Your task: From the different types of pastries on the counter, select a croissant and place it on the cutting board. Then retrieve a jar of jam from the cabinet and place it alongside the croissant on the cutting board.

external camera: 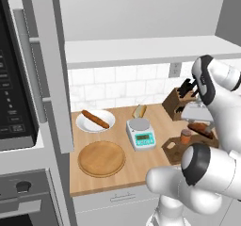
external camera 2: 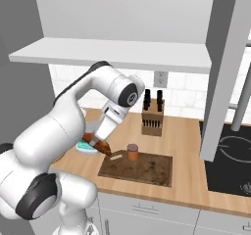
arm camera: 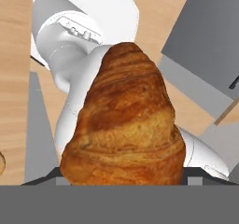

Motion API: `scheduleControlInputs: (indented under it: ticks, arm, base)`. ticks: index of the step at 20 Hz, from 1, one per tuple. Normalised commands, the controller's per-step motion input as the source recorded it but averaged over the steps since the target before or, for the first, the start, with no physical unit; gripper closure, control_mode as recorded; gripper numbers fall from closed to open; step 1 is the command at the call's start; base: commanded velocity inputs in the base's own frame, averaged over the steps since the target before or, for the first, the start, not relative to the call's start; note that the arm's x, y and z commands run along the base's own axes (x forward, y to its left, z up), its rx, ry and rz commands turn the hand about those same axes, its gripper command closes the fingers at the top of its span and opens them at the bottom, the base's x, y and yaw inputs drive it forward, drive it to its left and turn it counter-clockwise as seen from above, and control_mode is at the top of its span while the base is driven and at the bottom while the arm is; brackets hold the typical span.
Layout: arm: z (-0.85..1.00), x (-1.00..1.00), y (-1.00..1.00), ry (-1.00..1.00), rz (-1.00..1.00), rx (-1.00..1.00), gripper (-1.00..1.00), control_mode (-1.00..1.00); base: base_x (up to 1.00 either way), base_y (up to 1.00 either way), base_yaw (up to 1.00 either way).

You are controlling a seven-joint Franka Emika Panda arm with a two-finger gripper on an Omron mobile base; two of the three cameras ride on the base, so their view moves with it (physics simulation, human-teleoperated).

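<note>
Golden-brown ridged croissant (arm camera: 123,125) above dark cutting board (external camera 2: 147,169), jam jar (external camera 2: 132,152) upright on it

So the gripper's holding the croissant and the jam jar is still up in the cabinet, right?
Not quite. The gripper does hold the croissant, but the jam jar stands on the cutting board, as the right base view shows.

Gripper (external camera 2: 100,145) holds the croissant (external camera 2: 102,146) just above the left (handle) end of the cutting board (external camera 2: 147,168). Jar of jam (external camera 2: 132,152) stands upright on the board's back edge, near the croissant. Knife block (external camera 2: 152,117) sits behind the board on the wood counter (external camera 2: 188,146). Teal kitchen scale (external camera 2: 86,149) partly hidden behind the gripper. Black cooktop (external camera 2: 230,163) at right. Open shelf (external camera 2: 112,53) overhead.
</note>
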Motion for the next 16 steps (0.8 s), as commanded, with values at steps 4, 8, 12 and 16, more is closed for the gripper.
scheduleControlInputs:
  ticks: [4, 8, 12, 16]
  arm:
    - [0.01, -0.06, -0.36, -0.07, 0.00, -0.04, 1.00, -1.00]
    - [-0.02, -0.02, -0.36, -0.08, 0.00, -0.06, 1.00, -1.00]
    - [-0.05, -0.03, -0.35, -0.12, 0.00, -0.07, 1.00, -1.00]
    - [-0.27, 0.00, -0.29, -0.15, 0.01, -0.09, 1.00, -1.00]
  base:
    - [0.00, 0.00, 0.00]
    - [0.00, 0.00, 0.00]
    - [0.00, 0.00, 0.00]
    - [0.00, 0.00, 0.00]
